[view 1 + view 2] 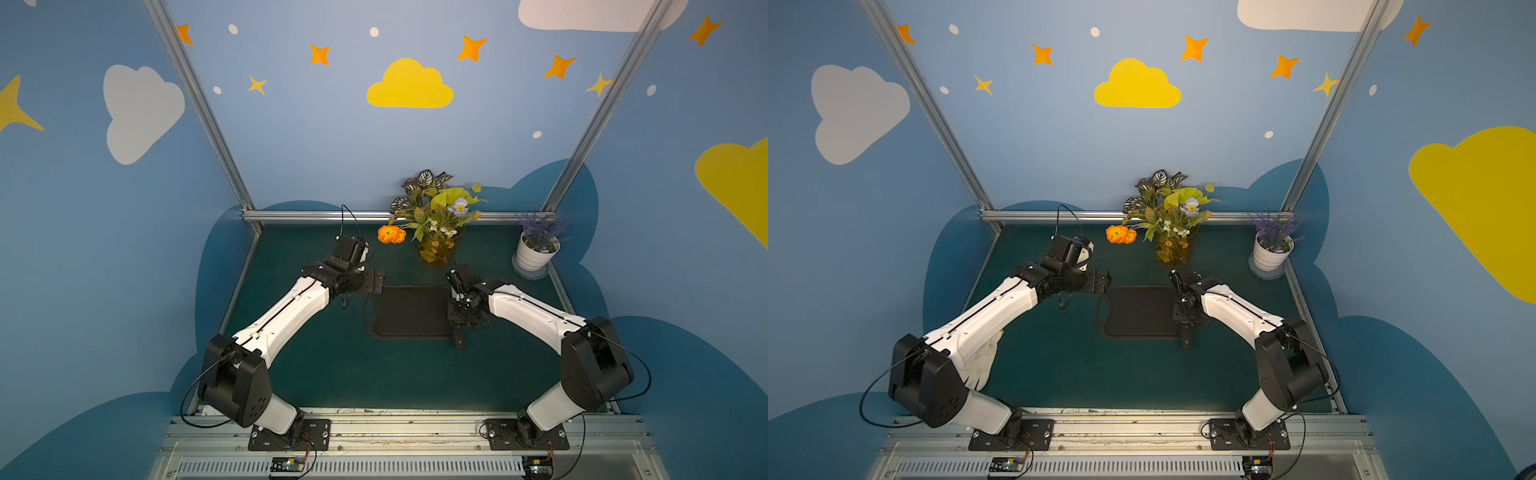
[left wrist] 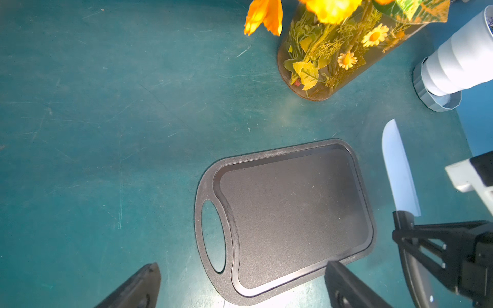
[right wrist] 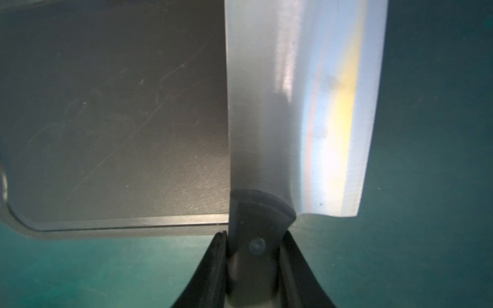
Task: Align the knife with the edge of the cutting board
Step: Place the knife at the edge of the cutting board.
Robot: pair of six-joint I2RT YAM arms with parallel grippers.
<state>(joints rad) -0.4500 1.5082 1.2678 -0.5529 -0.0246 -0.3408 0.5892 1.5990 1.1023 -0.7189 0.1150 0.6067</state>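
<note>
The black cutting board (image 1: 409, 311) (image 1: 1142, 311) lies flat on the green mat, its oval handle hole toward the left arm. My right gripper (image 1: 459, 320) (image 3: 253, 236) is shut on the knife's black handle (image 3: 256, 224). The knife (image 2: 398, 170) runs along the board's right short edge, and its silver blade (image 3: 293, 106) overlaps that edge in the right wrist view. In both top views only the handle end (image 1: 459, 340) (image 1: 1186, 340) shows below the gripper. My left gripper (image 1: 376, 281) (image 2: 244, 266) hangs open above the board's handle-hole end (image 2: 213, 237), holding nothing.
A glass vase of flowers (image 1: 436, 249) stands just behind the board, an orange bloom (image 1: 391, 235) leaning left. At the back right is a white pot of lavender (image 1: 536, 253). Metal rails (image 1: 374, 216) border the mat. A white cloth (image 1: 982, 361) lies under the left arm.
</note>
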